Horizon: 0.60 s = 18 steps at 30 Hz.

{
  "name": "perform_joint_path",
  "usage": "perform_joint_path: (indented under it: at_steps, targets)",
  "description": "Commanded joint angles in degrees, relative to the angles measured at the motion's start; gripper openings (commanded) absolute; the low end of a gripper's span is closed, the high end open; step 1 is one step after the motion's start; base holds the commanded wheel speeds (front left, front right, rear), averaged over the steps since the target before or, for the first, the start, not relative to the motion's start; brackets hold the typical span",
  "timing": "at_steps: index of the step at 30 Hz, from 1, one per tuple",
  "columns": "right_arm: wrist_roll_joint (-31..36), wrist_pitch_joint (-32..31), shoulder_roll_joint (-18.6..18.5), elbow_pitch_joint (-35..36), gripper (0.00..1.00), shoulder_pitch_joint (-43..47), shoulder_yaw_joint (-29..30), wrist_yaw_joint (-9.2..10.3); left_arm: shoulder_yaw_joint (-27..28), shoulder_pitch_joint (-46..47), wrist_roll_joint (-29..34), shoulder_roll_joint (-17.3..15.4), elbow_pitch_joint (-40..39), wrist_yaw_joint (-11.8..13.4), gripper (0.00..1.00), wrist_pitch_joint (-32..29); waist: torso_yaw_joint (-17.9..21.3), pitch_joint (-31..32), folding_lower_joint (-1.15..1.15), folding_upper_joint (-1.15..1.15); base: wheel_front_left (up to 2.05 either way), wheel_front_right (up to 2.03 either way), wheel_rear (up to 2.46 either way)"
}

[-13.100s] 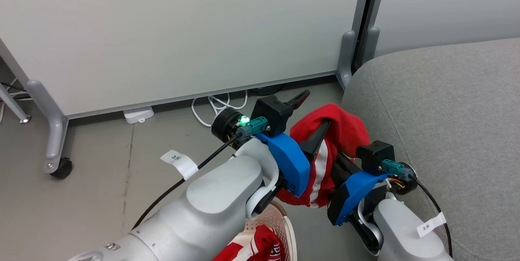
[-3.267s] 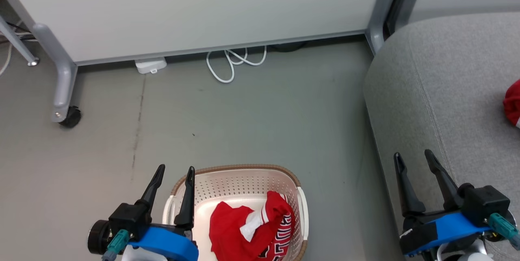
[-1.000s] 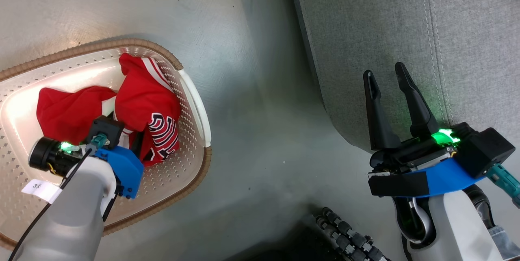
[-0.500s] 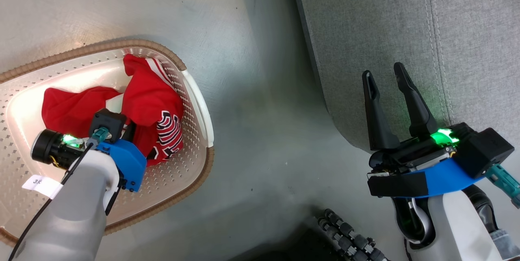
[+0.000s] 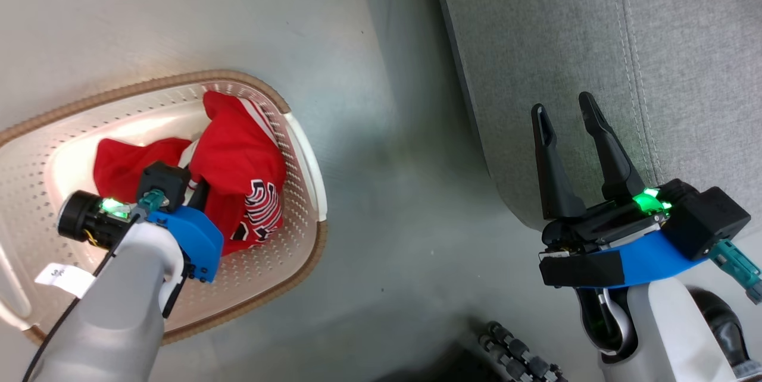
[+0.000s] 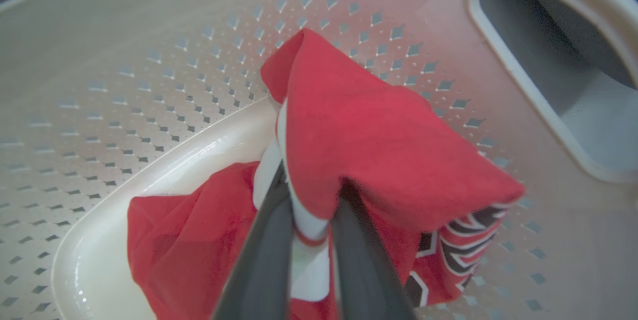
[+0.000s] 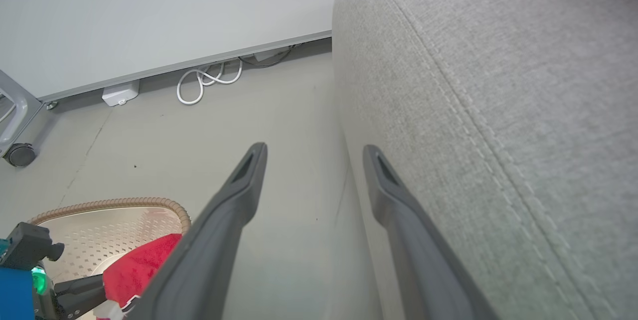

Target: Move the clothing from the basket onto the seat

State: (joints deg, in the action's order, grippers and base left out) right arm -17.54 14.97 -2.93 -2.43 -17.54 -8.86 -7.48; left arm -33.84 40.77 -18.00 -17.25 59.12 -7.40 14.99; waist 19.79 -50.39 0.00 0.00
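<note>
Clothing (image 5: pixel 238 162) of soft red fabric, edged in white trim and striped along one hem, lies bunched in the basket (image 5: pixel 286 251), pressed toward the wall nearest the seat (image 5: pixel 595 25). Black-and-white block lettering (image 5: pixel 262 206) shows on the heap's lower fold in the head view. The left gripper (image 6: pixel 311 200) reaches down into the heap, its two dark fingers clenched on a band of white trim, with red cloth draped over both tips.

The basket is cream-white plastic with rounded corners. Rows of small diamond holes pierce its walls, an oval handle opening (image 6: pixel 548 76) is cut in one end, and a brown woven-look rim (image 5: pixel 178 81) runs round the top. It stands on a smooth grey floor (image 5: pixel 387 191), near the seat but apart from it. The seat is a broad grey cushion of coarse woven cloth, with a rounded edge and a double stitched seam (image 5: pixel 625 31). The right gripper (image 5: pixel 562 105) hangs over the cushion's edge, fingers spread and holding nothing.

A second earlier the left fingers stood spread in the same heap; they now pinch it. The heap keeps much the same shape, and the right gripper keeps its pose. The head view has drifted a little since then, so basket and seat edge sit slightly further right in it.
</note>
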Motion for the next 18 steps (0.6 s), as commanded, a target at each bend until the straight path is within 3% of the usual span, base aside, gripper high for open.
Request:
perform_joint_path:
  at_steps: [1, 11, 18]
  targets:
    - [0.4, 0.3, 0.1, -0.2, 1.00, -1.0, 0.1, -0.03, 0.4, -0.8, -0.3, 0.2, -0.6, 0.0, 0.00, 0.3, -1.3, 1.8, 0.00, 0.00, 0.00, 0.00, 0.00]
    - [3.3, 0.3, 0.0, -2.7, 1.00, 0.0, 1.5, -0.03, -1.0, -5.9, -3.2, 1.8, -7.0, -0.1, 0.00, 0.3, -6.5, 12.3, 0.00, 0.00, 0.00, 0.00, 0.00]
    - [4.9, -0.4, 0.0, -5.6, 1.00, 2.7, 2.4, -0.03, -2.4, -12.0, -5.3, 3.4, -11.4, -0.1, 0.00, 0.3, -10.6, 23.4, 0.00, 0.00, 0.00, 0.00, 0.00]
